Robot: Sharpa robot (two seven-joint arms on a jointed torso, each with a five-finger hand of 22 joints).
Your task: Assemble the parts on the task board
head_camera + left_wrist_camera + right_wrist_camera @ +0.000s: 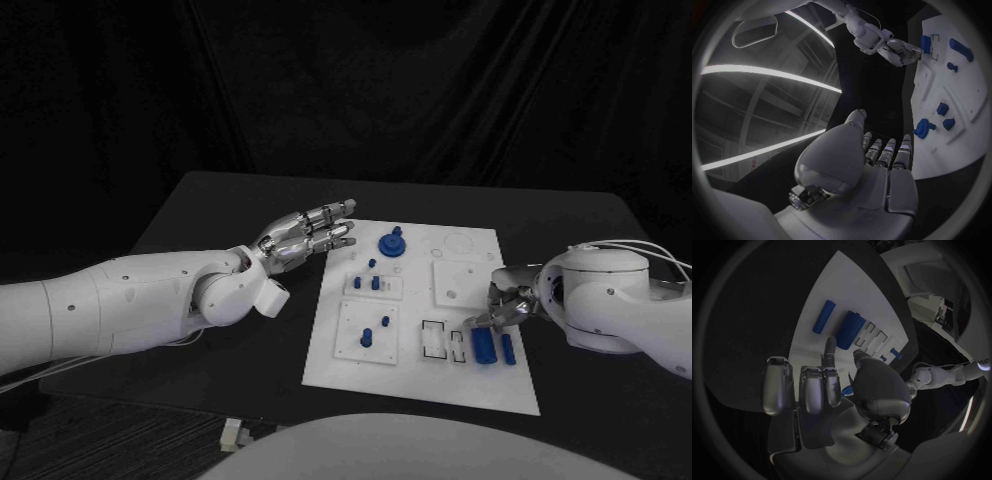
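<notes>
While the board waits between the arms: the scene is read from the left arm across to the right

Left hand point(306, 238): raised over the table just beside the task board's left edge; fingers spread and nothing grasped, so it is released; in the left wrist view point(879, 160) the palm is seen clear of the board

Task board point(418, 385): white plate lying flat in the middle of the black table point(216, 200); a round blue knob part point(392, 242) is stood near its far edge, small blue pegs point(366, 283) below it

Blue bars point(485, 346): two long parts lying side by side at the board's near right, beside the empty slots point(440, 340); long axes run roughly near to far, parallel to the board's right edge

Right hand point(500, 306): held over the board's right edge, fingertips point(831, 347) toward the bars; nothing is seen clasped, fingers loosely curled; whether a bar is touched cannot be told

Step judged: a bar is being approached for pickup; a pinch across its narrow width is called for next, then alignment with a slot
</notes>
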